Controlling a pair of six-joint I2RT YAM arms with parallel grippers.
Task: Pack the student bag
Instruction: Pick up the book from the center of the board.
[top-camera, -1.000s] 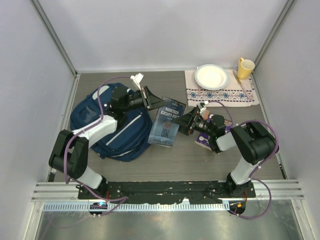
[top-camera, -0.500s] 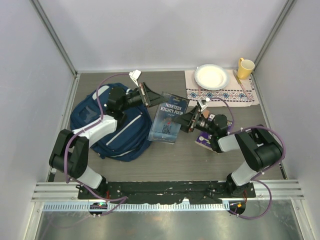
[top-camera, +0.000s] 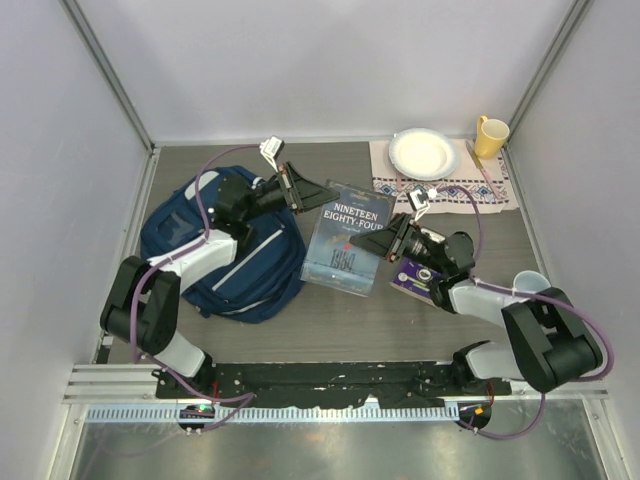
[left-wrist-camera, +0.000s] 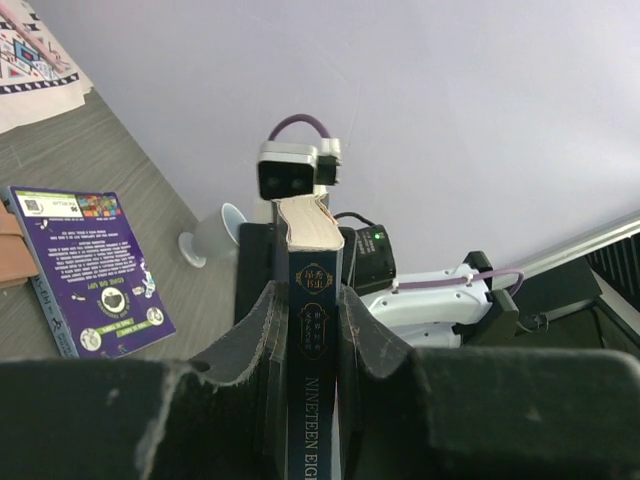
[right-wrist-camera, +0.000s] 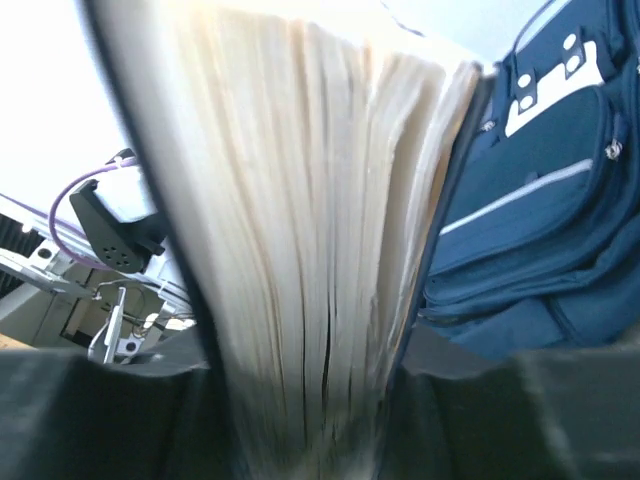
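Note:
The student bag (top-camera: 220, 255), a navy backpack with pale stripes, lies at the left of the table. A dark blue book titled Nineteen Eighty-Four (top-camera: 350, 240) hangs tilted just right of it, between both arms. My left gripper (top-camera: 300, 192) is shut on the book's spine (left-wrist-camera: 312, 330), with a finger pressed to each cover. My right gripper (top-camera: 385, 240) grips the opposite edge: the cream page block (right-wrist-camera: 300, 250) fills the gap between its fingers. Beyond the pages the bag (right-wrist-camera: 540, 200) shows in the right wrist view.
A purple book (top-camera: 425, 275) lies flat under my right arm. A white mug (top-camera: 530, 283) stands by the right elbow. At the back right an embroidered cloth (top-camera: 450, 190) carries a white plate (top-camera: 424, 152), with a yellow mug (top-camera: 490, 135) beside it.
The book has shifted right and tipped flatter. My right arm has risen higher above the table and its jaws have narrowed onto the page edge. The left gripper kept its hold.

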